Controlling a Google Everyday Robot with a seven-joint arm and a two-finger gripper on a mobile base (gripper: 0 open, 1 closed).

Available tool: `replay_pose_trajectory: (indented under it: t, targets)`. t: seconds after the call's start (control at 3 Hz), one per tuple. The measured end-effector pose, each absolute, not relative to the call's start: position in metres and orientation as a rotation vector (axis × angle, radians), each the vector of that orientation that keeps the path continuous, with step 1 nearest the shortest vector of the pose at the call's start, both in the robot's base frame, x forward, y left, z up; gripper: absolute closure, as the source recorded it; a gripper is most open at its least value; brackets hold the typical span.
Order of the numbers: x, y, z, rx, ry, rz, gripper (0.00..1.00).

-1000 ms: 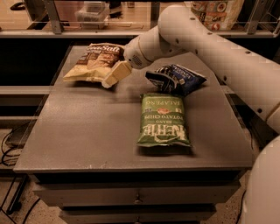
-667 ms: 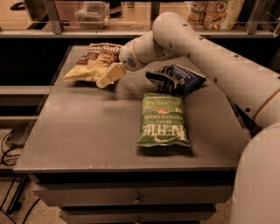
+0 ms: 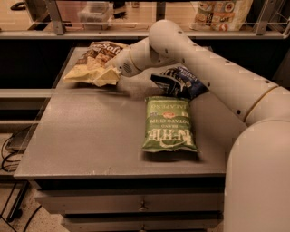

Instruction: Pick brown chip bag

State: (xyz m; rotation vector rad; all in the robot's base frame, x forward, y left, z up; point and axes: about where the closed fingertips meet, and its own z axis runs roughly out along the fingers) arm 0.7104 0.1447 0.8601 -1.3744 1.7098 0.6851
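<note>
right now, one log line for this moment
tool at brown chip bag | bag on table | green bag near front | blue bag behind it

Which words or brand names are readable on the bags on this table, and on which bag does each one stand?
"KETTLE BRAND", "POTATO CHIPS", "JALAPENO": on the green chip bag, upside down in this view.
"Salt": on the brown chip bag, near its top.
Blue chip bag: print too blurred to read.
Shelf packages: too small to read.
Gripper: at the brown chip bag, no text on it.
</note>
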Motion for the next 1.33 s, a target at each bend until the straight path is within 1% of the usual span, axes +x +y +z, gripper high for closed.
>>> replay_pose_trajectory:
  t: [0.33, 0.67, 1.0, 1.33]
  targets:
    - [0.711, 0.147, 0.868, -1.400, 1.694, 0.657, 0.65]
    - [0.711, 0.135, 0.889, -1.390, 1.668, 0.622, 0.88]
    - [0.710, 0.111, 0.922, -1.371, 1.633, 0.556, 1.00]
    - [0.708, 0.083, 0.968, -1.370, 1.575, 0.457, 1.00]
